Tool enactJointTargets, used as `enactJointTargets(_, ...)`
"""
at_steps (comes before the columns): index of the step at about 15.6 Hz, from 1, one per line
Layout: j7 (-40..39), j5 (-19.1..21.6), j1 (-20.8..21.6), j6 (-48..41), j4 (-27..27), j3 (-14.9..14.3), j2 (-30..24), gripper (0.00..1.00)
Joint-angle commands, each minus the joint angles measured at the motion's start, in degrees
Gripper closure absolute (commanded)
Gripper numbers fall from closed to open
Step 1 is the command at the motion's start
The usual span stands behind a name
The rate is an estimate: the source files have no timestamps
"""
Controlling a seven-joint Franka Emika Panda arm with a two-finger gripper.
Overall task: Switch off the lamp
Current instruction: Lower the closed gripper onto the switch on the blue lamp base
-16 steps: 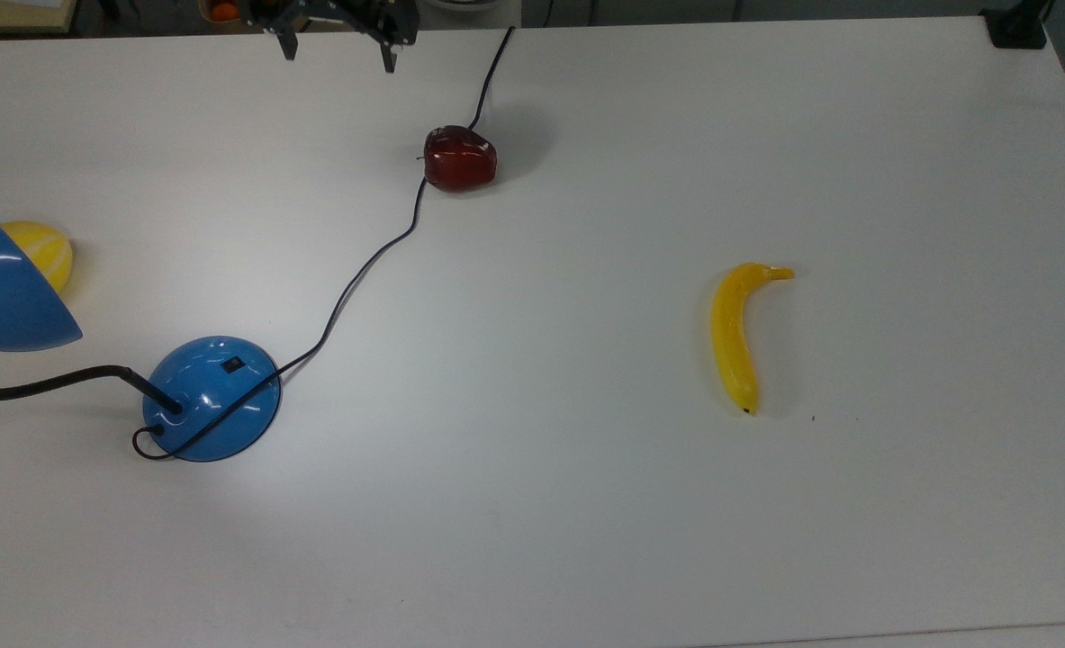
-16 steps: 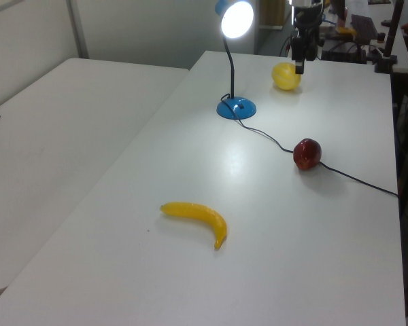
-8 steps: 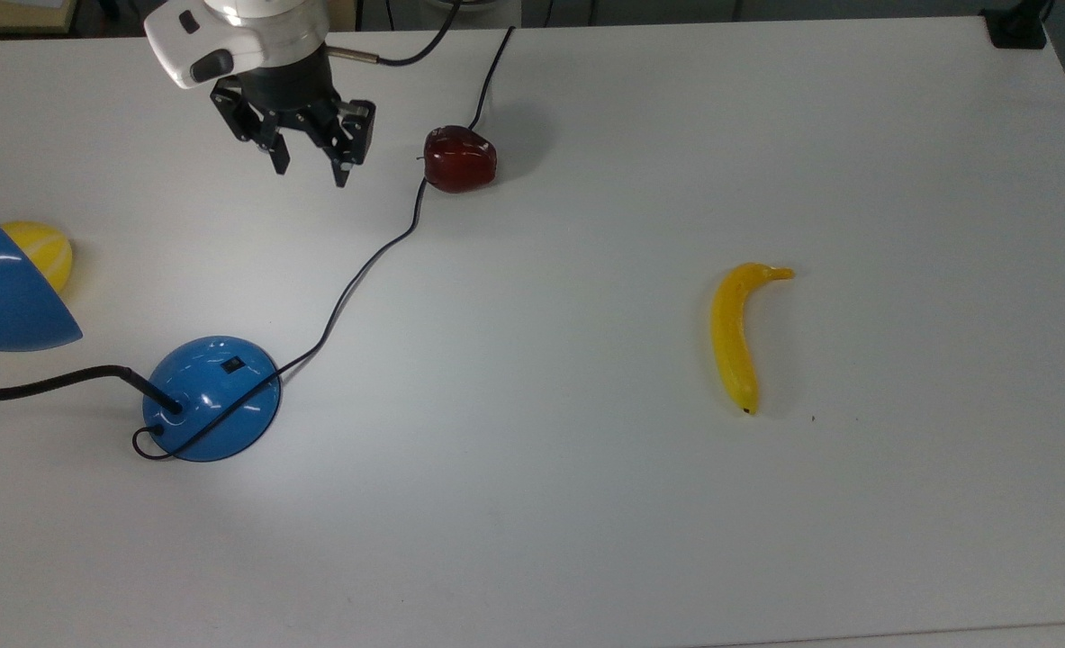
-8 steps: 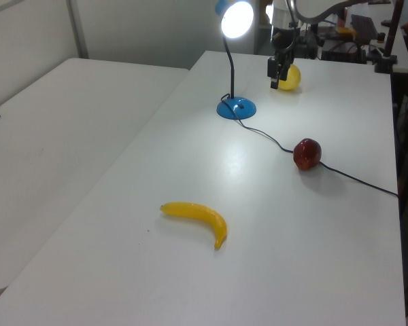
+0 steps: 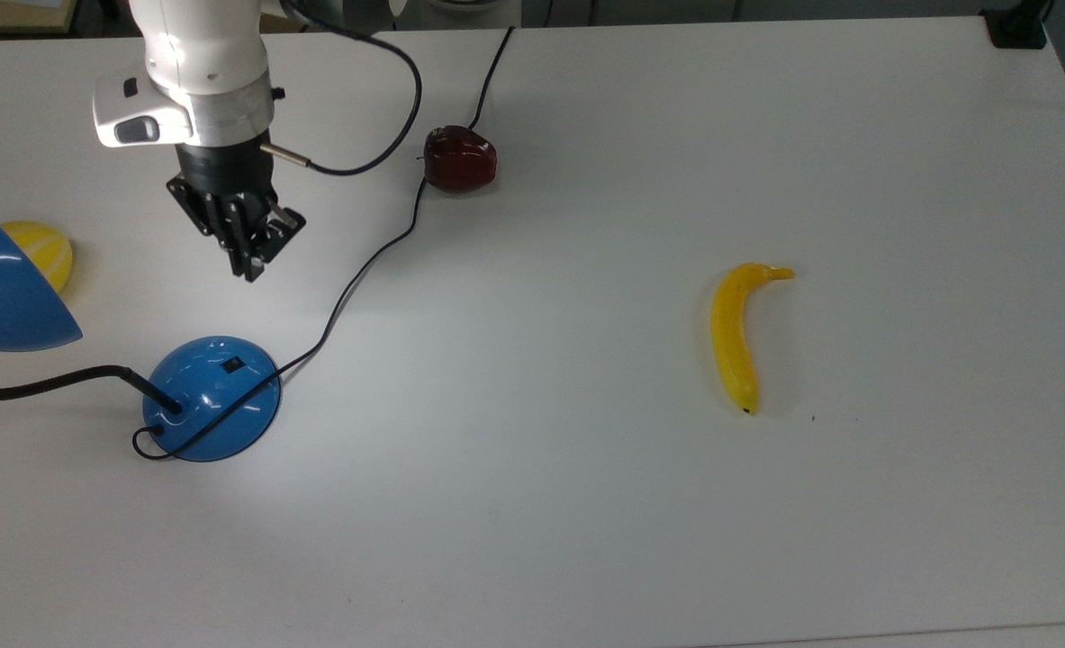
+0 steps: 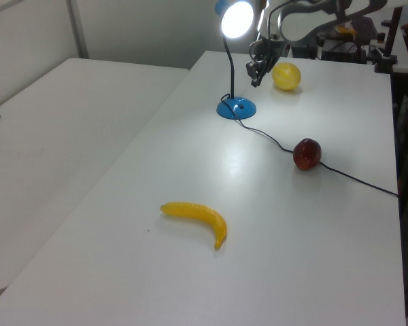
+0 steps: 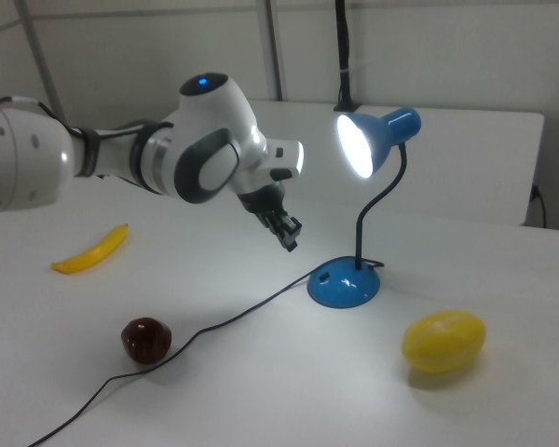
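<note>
The lamp is lit: its blue cone shade point(image 7: 373, 140) glows in the right view. In the top view its blue dome base point(image 5: 212, 400) stands at the left, with a small black switch point(image 5: 233, 365) on top and a black bendy neck running left to the shade point(image 5: 1, 297). My gripper point(image 5: 246, 266) hangs above the table just beyond the base, fingers shut and empty, pointing down at a slant. In the left view the gripper point(image 6: 256, 80) is between base point(image 6: 236, 107) and lemon. In the right view the gripper point(image 7: 290, 242) is left of the base point(image 7: 345, 284).
The lamp's black cord point(image 5: 361, 270) snakes from the base past a dark red apple point(image 5: 460, 159) to the table's far edge. A yellow lemon point(image 5: 41, 252) lies behind the shade. A banana point(image 5: 735, 337) lies at the top view's right.
The arm has swung from the table's far edge toward the lamp base, lowering as it came. The fingers, spread half a second ago, now stand together. The lamp stays lit.
</note>
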Motion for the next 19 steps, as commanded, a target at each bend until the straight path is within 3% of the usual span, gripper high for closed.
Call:
enactJointTargets(1, 5.1, 0.7, -0.6, 10.6, 2.2, -0.4, 6.5, 0.87)
enactJointTargets(4, 7.6, 0.3, -1.8, 16.2, 6.1, -0.4, 12.0, 0.87)
enactJointTargets(7, 7.6, 0.1, -1.9, 16.2, 8.2, -0.6, 14.4, 0.87)
enactJointTargets(19, 7.1, -0.5, -0.1, 15.8, 2.0, -0.8, 13.4, 0.87)
